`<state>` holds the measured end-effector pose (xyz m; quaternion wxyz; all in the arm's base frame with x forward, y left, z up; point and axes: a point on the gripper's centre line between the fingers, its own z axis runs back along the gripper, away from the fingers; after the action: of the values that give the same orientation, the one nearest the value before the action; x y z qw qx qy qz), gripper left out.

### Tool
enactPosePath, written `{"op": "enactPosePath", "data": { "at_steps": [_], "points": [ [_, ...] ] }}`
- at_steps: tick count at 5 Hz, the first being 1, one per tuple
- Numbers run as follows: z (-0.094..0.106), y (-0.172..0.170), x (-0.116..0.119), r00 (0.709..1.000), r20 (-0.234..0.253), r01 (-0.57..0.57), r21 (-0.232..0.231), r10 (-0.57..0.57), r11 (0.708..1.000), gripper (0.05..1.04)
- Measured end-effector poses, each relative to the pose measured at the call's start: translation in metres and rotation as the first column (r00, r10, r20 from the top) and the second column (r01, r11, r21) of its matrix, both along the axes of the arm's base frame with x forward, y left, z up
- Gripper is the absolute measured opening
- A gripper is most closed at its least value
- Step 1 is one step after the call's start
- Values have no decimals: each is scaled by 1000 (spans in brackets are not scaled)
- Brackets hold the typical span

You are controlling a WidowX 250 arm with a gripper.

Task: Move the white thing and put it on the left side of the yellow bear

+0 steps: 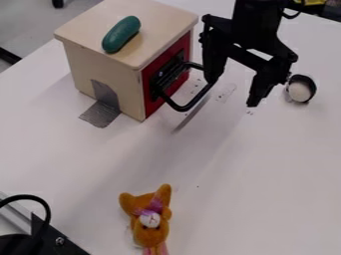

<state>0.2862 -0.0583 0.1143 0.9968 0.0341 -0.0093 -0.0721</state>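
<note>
A black two-finger tool [232, 93] hangs beside a pale wooden box with a red door [86, 62], its fingers spread wide with nothing between them. The small, round white thing with a dark rim [300, 91] sits on the white counter [233, 169], farther from the box than the tool and just beside its outer finger, so the pick-up calls for a short shift away from the box; an orange-yellow plush bear with a purple bow [140, 233] lies on the box's camera side.
</note>
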Motion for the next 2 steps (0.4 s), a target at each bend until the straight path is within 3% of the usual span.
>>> {"op": "enactPosePath", "data": {
  "at_steps": [1, 2],
  "points": [
    [-8, 0, -3, 1000, -31, 0, 3, 0, 1000, 996],
    [-17, -8, 33, 999, -9, 50, -23, -50, 998, 996]
  ]
}}
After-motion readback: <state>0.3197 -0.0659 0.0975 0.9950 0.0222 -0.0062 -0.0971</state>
